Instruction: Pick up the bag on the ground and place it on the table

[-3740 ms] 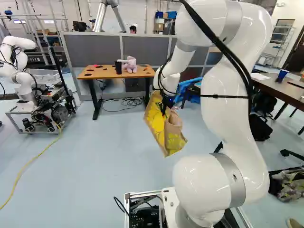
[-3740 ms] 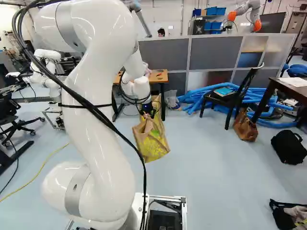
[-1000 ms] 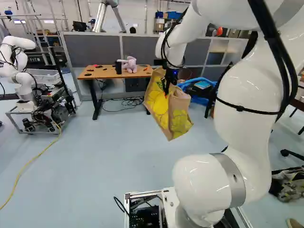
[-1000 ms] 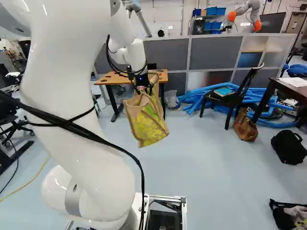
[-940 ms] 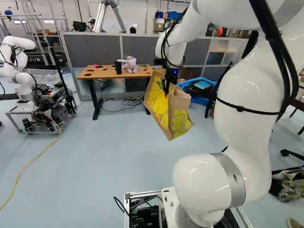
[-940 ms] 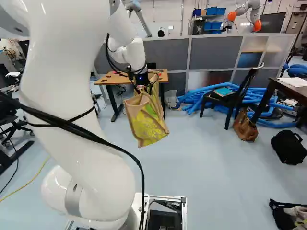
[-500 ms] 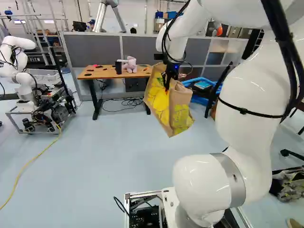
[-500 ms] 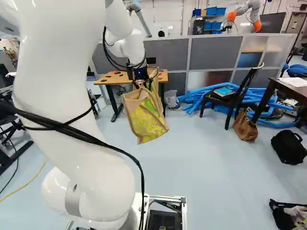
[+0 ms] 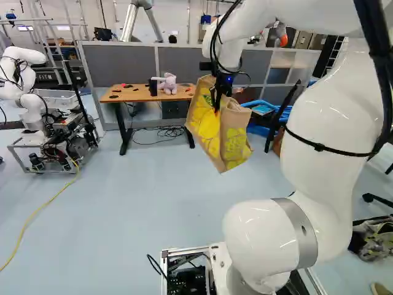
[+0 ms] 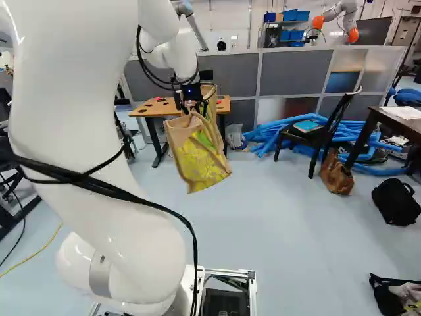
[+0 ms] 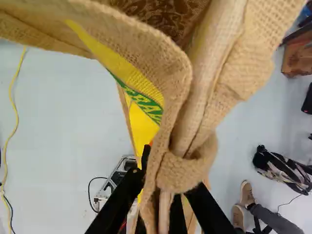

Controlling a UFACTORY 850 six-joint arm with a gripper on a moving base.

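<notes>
So the bag [image 9: 206, 132] is up off the floor [image 9: 166, 190], hanging from the fingers [image 9: 218, 98] in both base views. In the wrist view the fingers are pinched nearly together, with just the bunched cloth of a handle [image 11: 183, 168] squeezed between them. Pretty much the whole bag body sits below the fingers, a bit tilted, and in the wrist view the mouth of it opens up ahead of them, with yellow print down one side

As for the desk [image 9: 132, 95], the bag isn't sitting on it. In the left base view it hangs in front of the desk's right end, and in the right base view it covers part of the desk too. Can't really tell how big the gap is between the two. On the desk there's a pink stuffed toy [image 9: 168, 85] right beside a black cup [image 9: 153, 88]. Over to the right in the right base view there's a chair [image 10: 322, 138], with a brown handbag [image 10: 336, 175] on the floor near it
</notes>
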